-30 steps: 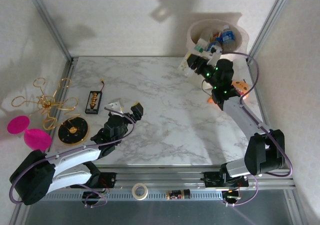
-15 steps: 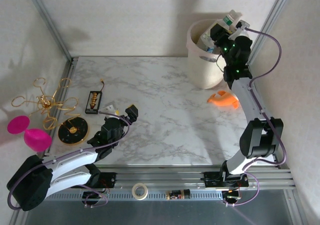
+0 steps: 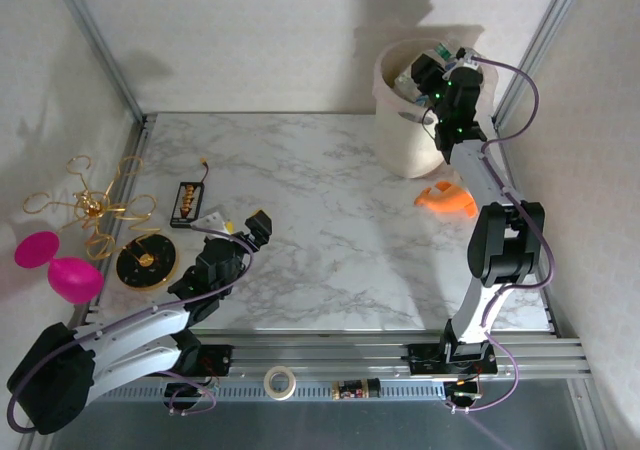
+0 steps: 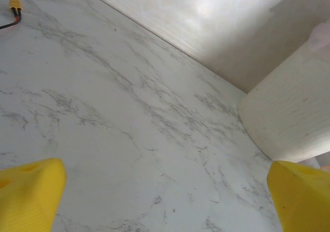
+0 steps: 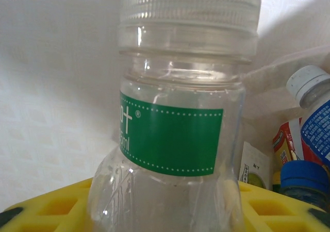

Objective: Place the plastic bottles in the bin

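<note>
My right gripper (image 3: 436,62) is up at the bin's (image 3: 405,142) rim, shut on a clear plastic bottle (image 5: 175,139) with a green label and a pale ribbed cap. In the right wrist view the yellow fingers (image 5: 51,209) press both sides of its lower body. Past it, inside the bin, lie other bottles, one with a blue label and white cap (image 5: 315,113) and one with a blue cap (image 5: 304,176), and a red and yellow packet. My left gripper (image 3: 238,228) hovers low over the marble near the front left, open and empty (image 4: 165,196). The bin's wall (image 4: 289,113) stands far to its right.
An orange toy (image 3: 447,200) lies on the table just in front of the bin. At the left edge are a gold wire ornament (image 3: 90,205), pink discs (image 3: 55,265), a black round disc (image 3: 145,262) and a black strip (image 3: 187,202). A tape roll (image 3: 281,380) sits on the front rail.
The right arm lifted the green-labelled bottle from in front of the bin up over its rim, then dipped slightly toward the opening. The left arm drew back a little toward its base.
</note>
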Controlling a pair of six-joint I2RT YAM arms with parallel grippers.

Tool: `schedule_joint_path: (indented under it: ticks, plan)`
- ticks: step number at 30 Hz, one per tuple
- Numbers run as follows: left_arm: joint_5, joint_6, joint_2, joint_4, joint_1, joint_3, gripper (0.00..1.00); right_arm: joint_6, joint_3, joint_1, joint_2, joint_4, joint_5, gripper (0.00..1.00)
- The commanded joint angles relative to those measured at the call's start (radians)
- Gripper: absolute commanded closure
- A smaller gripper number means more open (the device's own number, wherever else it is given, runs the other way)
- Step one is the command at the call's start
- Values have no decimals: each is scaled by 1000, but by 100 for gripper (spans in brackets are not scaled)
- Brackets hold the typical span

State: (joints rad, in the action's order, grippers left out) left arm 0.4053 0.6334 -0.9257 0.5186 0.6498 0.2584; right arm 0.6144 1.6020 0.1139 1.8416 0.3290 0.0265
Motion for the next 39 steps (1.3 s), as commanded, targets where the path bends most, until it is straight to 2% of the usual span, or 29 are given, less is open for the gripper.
schedule_joint_path:
  ticks: [1,6,8,15,23,27,34,39]
  plan:
    - [19,11,23,-23,-13,-18,0,9,63,1,17,-1,1,43]
    - [32,7,36,-34,-17,-19,0,-23,90,0,13,-49,-36,16]
    - [36,3,41,-35,-21,-19,0,-42,87,1,-6,-56,-60,11]
    - [47,-6,50,-40,-32,-18,0,-126,38,-1,-109,-48,-118,4]
    - [65,-27,62,-43,-55,-16,0,-232,-168,-2,-330,17,-179,1]
    - [76,-61,59,-40,-71,-4,0,-264,-285,-1,-455,10,-163,1]
    - [134,-197,49,-41,-137,45,0,-274,-568,0,-694,-44,-162,1]
    - [159,-237,-23,27,-196,59,0,-246,-793,0,-838,-87,-165,1]
